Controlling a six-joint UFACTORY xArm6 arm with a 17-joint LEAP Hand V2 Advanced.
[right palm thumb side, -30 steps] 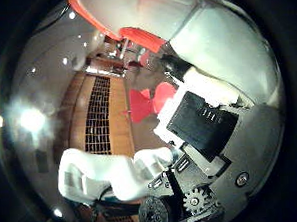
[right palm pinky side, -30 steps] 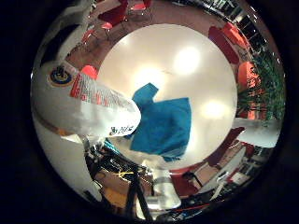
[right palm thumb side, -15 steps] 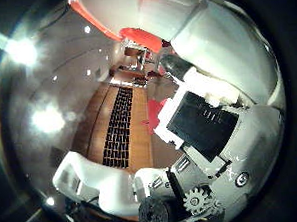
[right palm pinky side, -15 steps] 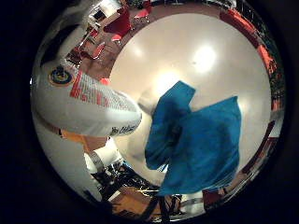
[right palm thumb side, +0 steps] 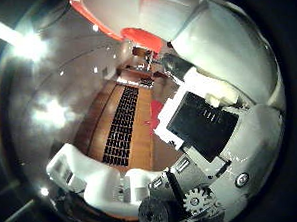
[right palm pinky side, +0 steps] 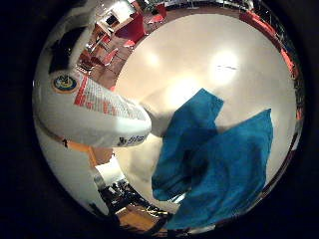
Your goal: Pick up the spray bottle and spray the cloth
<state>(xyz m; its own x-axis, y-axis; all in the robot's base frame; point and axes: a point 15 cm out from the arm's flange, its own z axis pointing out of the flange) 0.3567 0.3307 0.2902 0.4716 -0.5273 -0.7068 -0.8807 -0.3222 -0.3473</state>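
A white spray bottle point(right palm pinky side: 95, 110) with a red-and-white label lies close against my palm in the little finger side palm view. Below it a blue cloth point(right palm pinky side: 214, 154) lies crumpled on a round white table point(right palm pinky side: 199, 50). The thumb side palm view shows my right hand point(right palm thumb side: 204, 128), its white and black parts curled round a large white body that looks like the bottle point(right palm thumb side: 225, 47). A white finger point(right palm thumb side: 92, 179) curves in below. The bottle's nozzle is hidden.
Red chairs point(right palm pinky side: 125, 25) stand beyond the table's edge. The thumb side palm view looks out at a wooden floor point(right palm thumb side: 124, 127), more red seats point(right palm thumb side: 145, 38) and bright lamps.
The whole little finger side palm view has shifted: the hand has come closer over the cloth, which now looks larger. The bottle keeps its place against the palm.
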